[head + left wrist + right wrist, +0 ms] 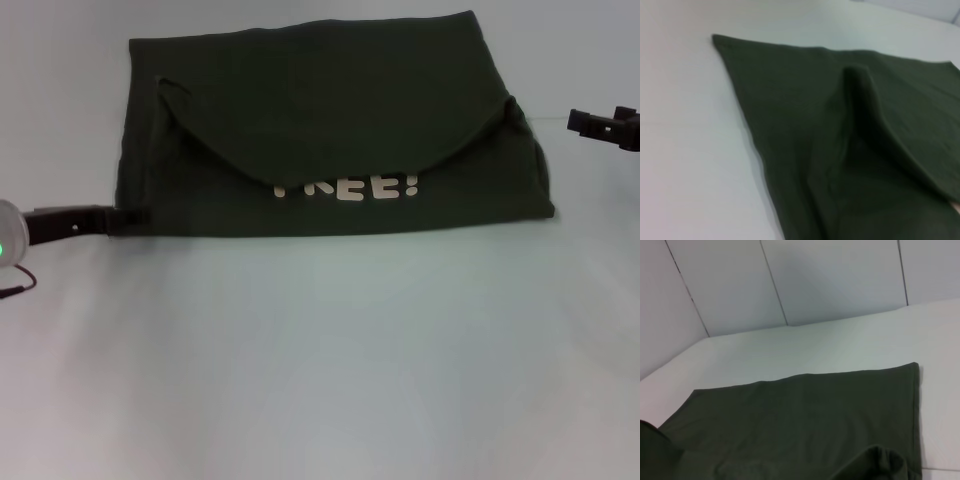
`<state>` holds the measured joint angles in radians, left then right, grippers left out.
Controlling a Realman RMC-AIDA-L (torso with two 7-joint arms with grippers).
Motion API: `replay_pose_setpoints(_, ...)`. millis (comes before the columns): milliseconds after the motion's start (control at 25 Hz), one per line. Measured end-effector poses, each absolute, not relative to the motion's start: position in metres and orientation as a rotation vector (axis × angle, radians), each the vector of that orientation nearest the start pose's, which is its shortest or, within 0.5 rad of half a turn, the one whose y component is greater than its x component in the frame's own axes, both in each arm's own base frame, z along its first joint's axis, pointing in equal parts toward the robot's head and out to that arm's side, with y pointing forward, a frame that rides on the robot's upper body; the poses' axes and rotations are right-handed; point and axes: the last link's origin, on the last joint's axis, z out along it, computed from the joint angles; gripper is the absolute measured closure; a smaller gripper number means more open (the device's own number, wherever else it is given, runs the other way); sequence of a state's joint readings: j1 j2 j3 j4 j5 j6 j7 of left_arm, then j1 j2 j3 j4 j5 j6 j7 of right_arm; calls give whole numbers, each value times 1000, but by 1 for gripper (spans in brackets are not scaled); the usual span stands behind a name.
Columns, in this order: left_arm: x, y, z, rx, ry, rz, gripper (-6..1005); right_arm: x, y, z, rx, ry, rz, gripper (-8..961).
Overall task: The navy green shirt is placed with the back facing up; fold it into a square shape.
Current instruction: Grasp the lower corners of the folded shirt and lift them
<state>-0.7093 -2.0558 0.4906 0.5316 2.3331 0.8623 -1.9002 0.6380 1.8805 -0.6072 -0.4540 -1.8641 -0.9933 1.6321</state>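
Head view, left to right: the left gripper (125, 216) meets the near-left corner of the navy green shirt (330, 120) — I cannot tell its grip. Soft matte cotton, folded to a rough rectangle with a curved flap over pale block lettering (348, 187), lies on the smooth white table (320, 360). The right gripper (578, 122) hovers beyond the shirt's right edge — empty, though whether it is open or closed is unclear.

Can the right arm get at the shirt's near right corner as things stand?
Probably yes. The right gripper hangs off the navy green shirt at its far right side, and only bare table lies between it and that corner. The left gripper is at the opposite corner.
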Motion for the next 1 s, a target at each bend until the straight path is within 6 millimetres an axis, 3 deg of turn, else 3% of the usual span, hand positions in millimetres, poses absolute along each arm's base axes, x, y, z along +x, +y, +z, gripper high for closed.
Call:
replay_pose_setpoints(360, -314, 415, 7, -2095, -1144, -270, 138, 320, 423, 88, -2046, 1016, 563, 44)
replay_pose_setpoints(1000, -314, 419, -3, -2074, -1135, -231, 139, 319, 423, 84, -2078, 1002, 517, 45)
